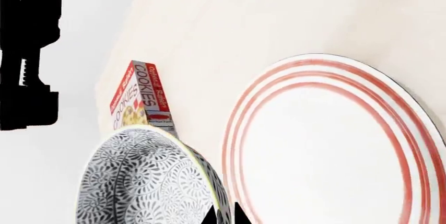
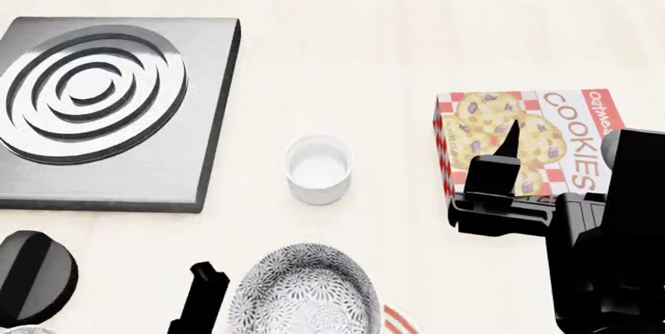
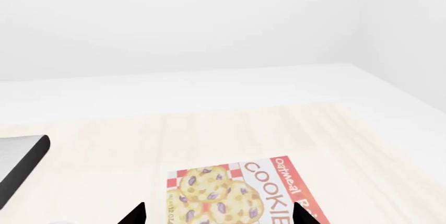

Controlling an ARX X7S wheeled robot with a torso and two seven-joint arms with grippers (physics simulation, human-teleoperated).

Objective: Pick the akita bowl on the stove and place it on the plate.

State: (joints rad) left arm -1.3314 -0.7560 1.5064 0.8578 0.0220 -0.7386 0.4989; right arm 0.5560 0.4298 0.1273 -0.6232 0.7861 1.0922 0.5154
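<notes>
Carrying the akita bowl point(image 2: 304, 291), the left tool point(image 1: 224, 214) sits low at the near edge of the head view, its dark fingers point(image 2: 202, 297) beside the bowl's rim; in the left wrist view the fingertips close on that rim, so I judge it clamped on the bowl. To the tool's far left lies the stove point(image 2: 213, 116), rings bare, with its knob point(image 2: 33, 275) nearer. Ahead of the held bowl stands a small white cup point(image 2: 318, 167). Just right of the tool, the plate point(image 1: 335, 145) shows only a red-ringed sliver in the head view, though the left wrist view has it close beside the bowl. Further right, the right tool point(image 3: 219, 213) hovers over a cookie box point(image 2: 540, 143) with its tips spread wide, holding nothing. Risk, as I judge it: a one-sided rim pinch may let the bowl swing or slip, and releasing too early would land it on the plate's edge or the surface point(image 2: 353, 54).
</notes>
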